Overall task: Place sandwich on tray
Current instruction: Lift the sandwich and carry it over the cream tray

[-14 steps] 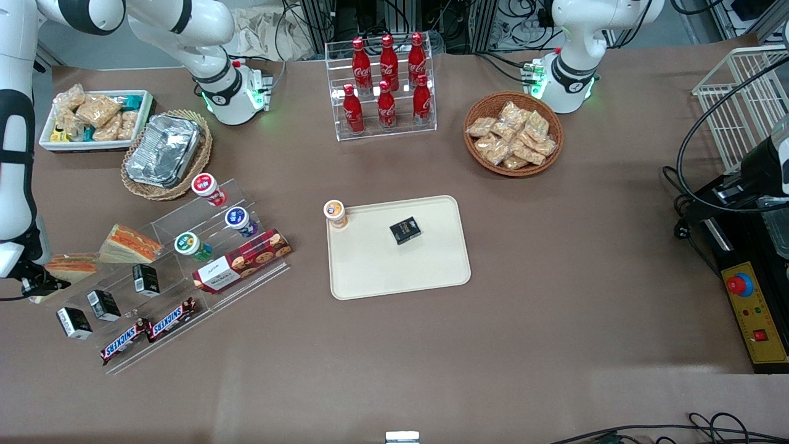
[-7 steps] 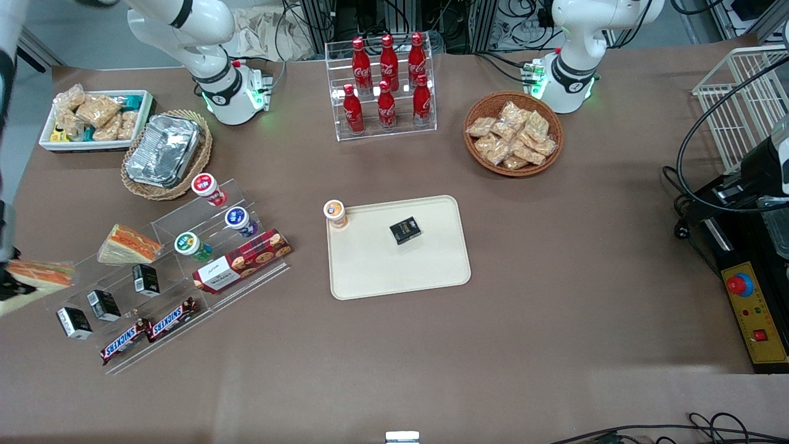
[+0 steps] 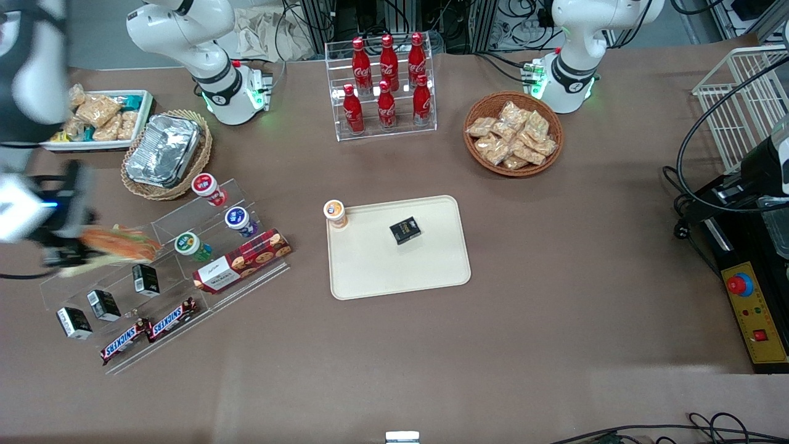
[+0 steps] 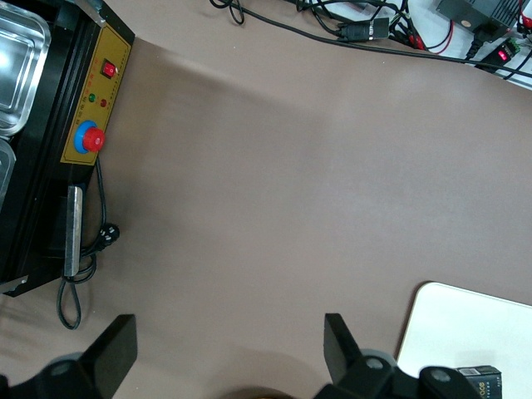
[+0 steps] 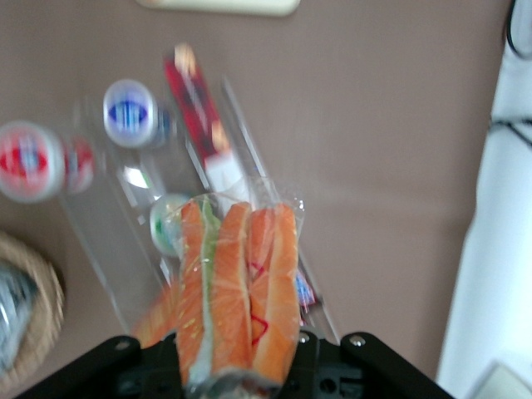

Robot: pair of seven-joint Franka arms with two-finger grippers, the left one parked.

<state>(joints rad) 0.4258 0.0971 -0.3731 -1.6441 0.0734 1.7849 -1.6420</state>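
The wedge-shaped sandwich (image 5: 237, 291) of white bread in clear plastic wrap, its cut edge striped red-orange and green, sits clamped between the two black fingers of the right arm's gripper (image 5: 237, 378), which grips it at its base. It hangs in the air over the clear acrylic stepped display rack (image 3: 163, 271), toward the working arm's end of the table.

It is judged light and soft. The bread would crush under a hard squeeze, and the slick wrap could let it slide, so a modest hold across the broad flat faces near the thick end seems best. The filling edge is best left untouched.

The table (image 3: 555, 259) wears a matte brown cover, flat and even. The large cream-beige plastic tray (image 3: 370, 271) with rounded corners lies well apart from the sandwich, near the middle. A small black box (image 3: 405, 230) rests on it. An orange-lidded cup (image 3: 334, 213) stands at one corner. Much of the tray's surface nearer the front camera is bare, which looks room enough for the wedge.
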